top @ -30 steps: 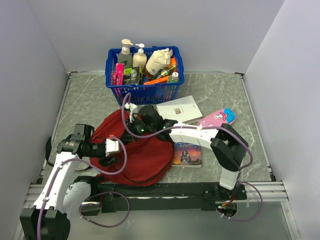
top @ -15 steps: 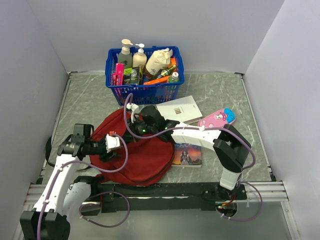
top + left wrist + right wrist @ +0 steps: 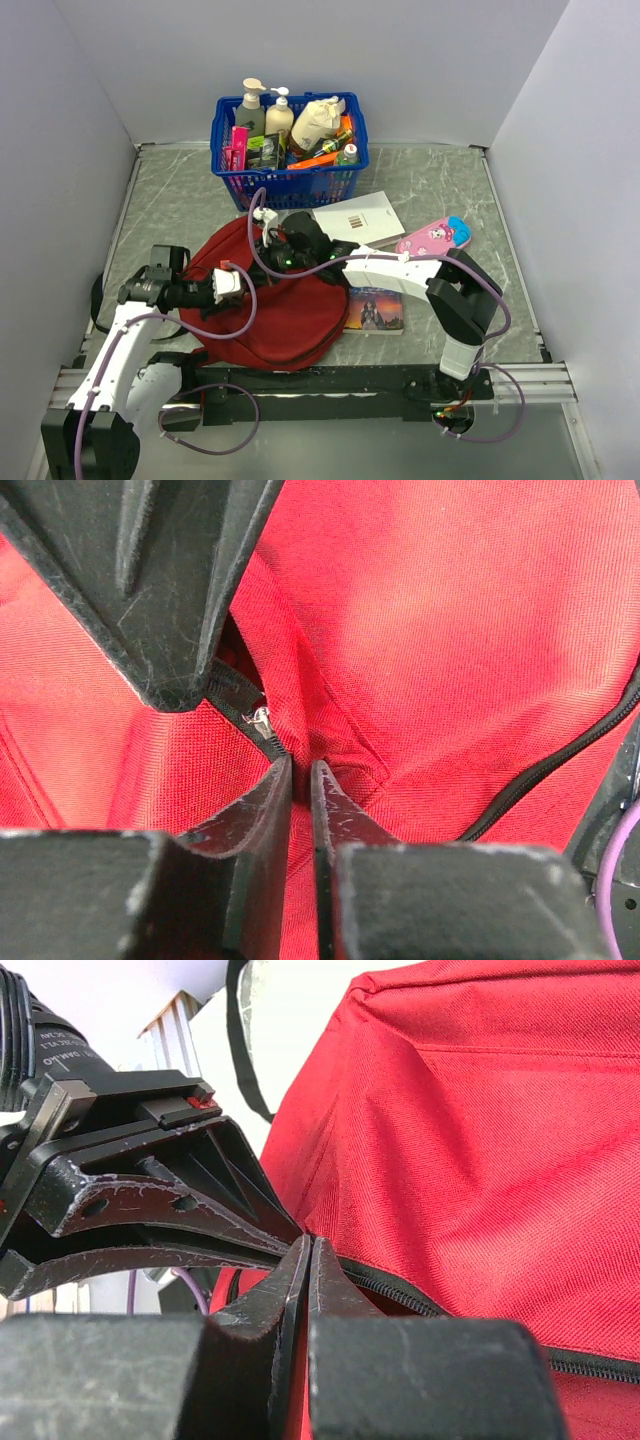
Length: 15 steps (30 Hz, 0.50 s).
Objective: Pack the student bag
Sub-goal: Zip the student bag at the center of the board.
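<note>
- Top external view: the student bag lies slumped on the table at its near edge, just in front of the two arm bases and left of centre, with a black strap trailing off its left side.
- The left gripper reaches in from the left onto the bag's upper left part. In the left wrist view its jaws are almost together, with a raised fold of the red fabric pinched between them, right beside the zipper pull.
- The right gripper comes across from the right and meets the bag near its middle, close to the left one. In the right wrist view its jaws are pressed fully together, tips at the black zipper line. Whether any fabric is caught between them cannot be told.
- Behind the bag stands a blue basket full of bottles and small items.
- To the bag's right lie a white book, a pink pencil case beside it, and an illustrated book partly tucked against the bag's right edge.
</note>
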{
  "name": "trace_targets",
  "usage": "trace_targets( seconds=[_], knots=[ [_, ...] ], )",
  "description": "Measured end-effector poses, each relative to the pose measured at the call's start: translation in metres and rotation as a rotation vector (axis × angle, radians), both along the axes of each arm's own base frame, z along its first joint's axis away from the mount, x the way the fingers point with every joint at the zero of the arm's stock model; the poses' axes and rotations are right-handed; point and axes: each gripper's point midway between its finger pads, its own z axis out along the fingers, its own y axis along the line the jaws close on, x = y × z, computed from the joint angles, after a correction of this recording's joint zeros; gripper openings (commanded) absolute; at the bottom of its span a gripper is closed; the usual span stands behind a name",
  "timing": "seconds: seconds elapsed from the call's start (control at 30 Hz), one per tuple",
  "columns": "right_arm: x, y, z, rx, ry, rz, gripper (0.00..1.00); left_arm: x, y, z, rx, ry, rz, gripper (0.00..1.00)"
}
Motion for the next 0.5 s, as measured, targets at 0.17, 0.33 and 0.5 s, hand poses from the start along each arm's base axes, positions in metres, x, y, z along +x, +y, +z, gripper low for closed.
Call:
trace_targets(
  seconds=[0.17,0.33,0.5],
  knots=[
    [0.001,-0.001,-0.001,-0.005,-0.004,-0.002,0.0,0.0,0.0,0.0,0.002,-0.003,-0.003,0.01],
    [0.005,-0.005,-0.006,-0.028,0.0,-0.018,0.0,-0.005,0.001,0.0,0.013,-0.01,-0.025,0.01],
    [0.027,-0.012,-0.008,-0.066,0.016,-0.068,0.0,-0.01,0.003,0.008,0.041,-0.081,-0.074,0.01]
  ],
)
